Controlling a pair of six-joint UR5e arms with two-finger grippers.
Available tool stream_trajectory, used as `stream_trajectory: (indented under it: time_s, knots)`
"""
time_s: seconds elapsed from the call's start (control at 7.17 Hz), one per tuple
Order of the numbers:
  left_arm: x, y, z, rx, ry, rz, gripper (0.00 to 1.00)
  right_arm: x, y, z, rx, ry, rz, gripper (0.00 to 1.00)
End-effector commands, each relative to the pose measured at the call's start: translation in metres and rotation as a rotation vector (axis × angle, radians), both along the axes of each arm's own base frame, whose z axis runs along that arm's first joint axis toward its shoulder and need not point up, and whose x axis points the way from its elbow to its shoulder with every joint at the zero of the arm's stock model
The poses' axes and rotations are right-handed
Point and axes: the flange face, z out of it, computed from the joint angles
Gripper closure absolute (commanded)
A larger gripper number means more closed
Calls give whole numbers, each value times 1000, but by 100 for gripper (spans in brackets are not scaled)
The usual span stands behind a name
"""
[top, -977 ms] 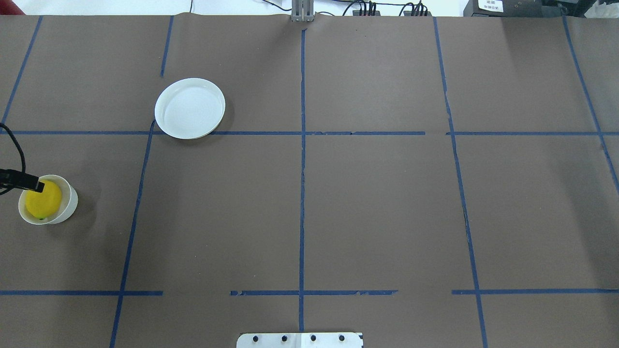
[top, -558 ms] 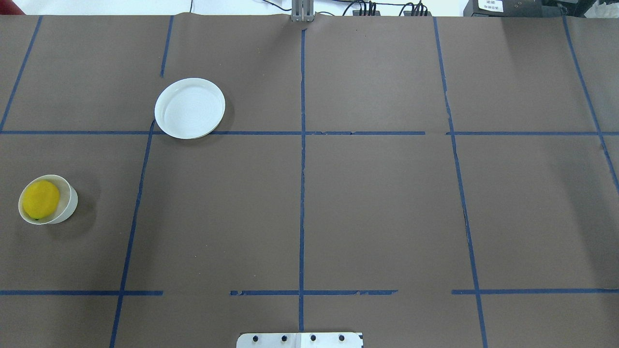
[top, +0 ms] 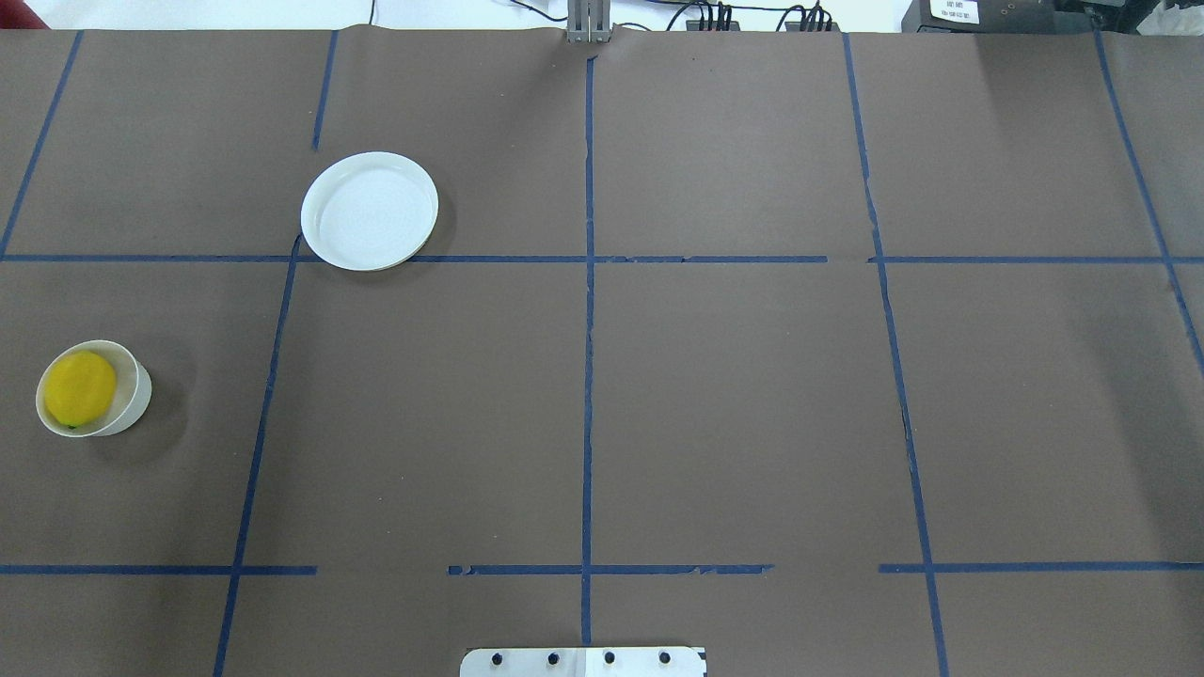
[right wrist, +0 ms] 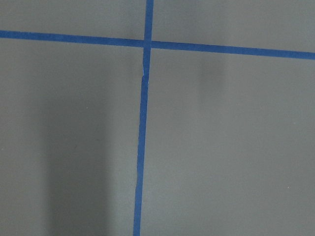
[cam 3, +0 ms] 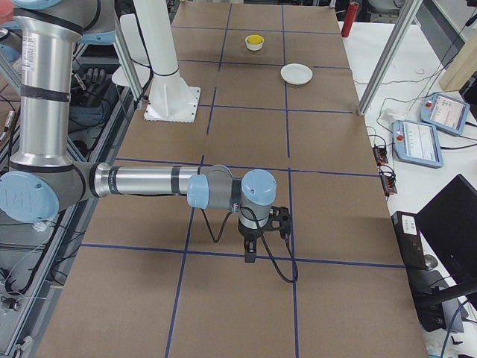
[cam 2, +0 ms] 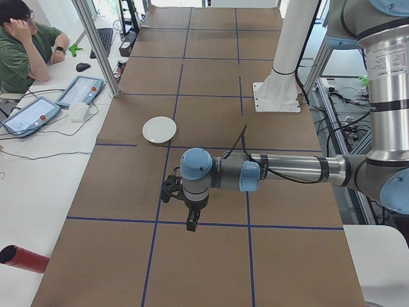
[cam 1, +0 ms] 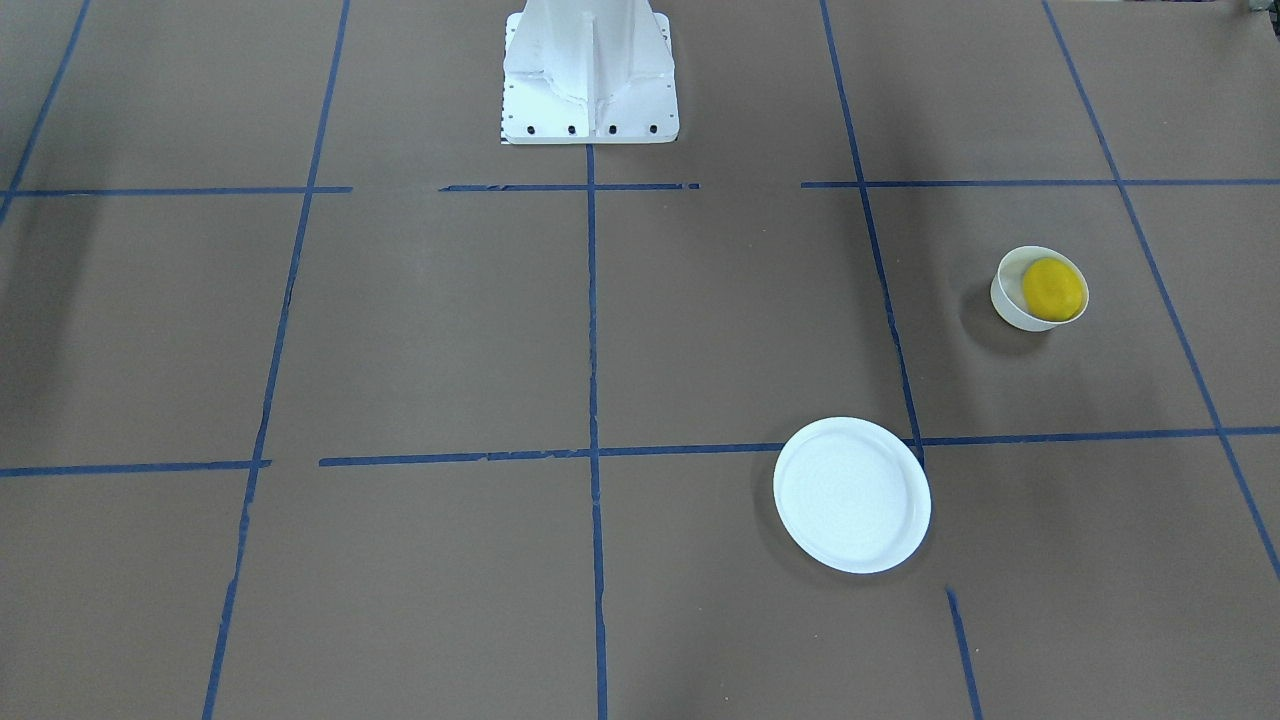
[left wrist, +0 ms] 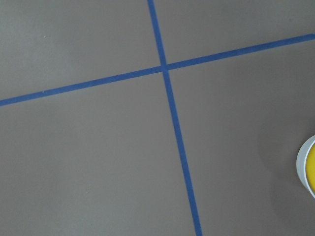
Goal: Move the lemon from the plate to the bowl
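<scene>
lemon (top: 80,388) is in the bowl (top: 138,393) and fills most of the opening. It looks near round from above, so I can't call the long axis. plate (top: 369,211) is bare, well apart from the bowl, farther from the robot and toward table centre. Judging from this, the move is done and there's no pick left. left gripper (cam 2: 190,224) is the nearer one. Its wrist cam catches only the bowl rim and a sliver of yellow at the right edge, so the lemon lies off to the side of the fingers, not under them. right gripper (cam 3: 250,255) is at the far end of the table. Both show only in side views, so I can't tell whether the fingers are spread or closed.
</scene>
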Motion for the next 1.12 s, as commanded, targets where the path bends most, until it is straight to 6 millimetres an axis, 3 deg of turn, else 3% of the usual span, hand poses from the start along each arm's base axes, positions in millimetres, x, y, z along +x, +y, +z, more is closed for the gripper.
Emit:
stream_trajectory:
  time_s: [0.0,0.98]
  knots:
    - [-2,2,8,-22,-11,-2,0,0,0,0,0,0,0,0]
    - [-1,-7,-8,14,-2,-4,0,0,0,0,0,0,0,0]
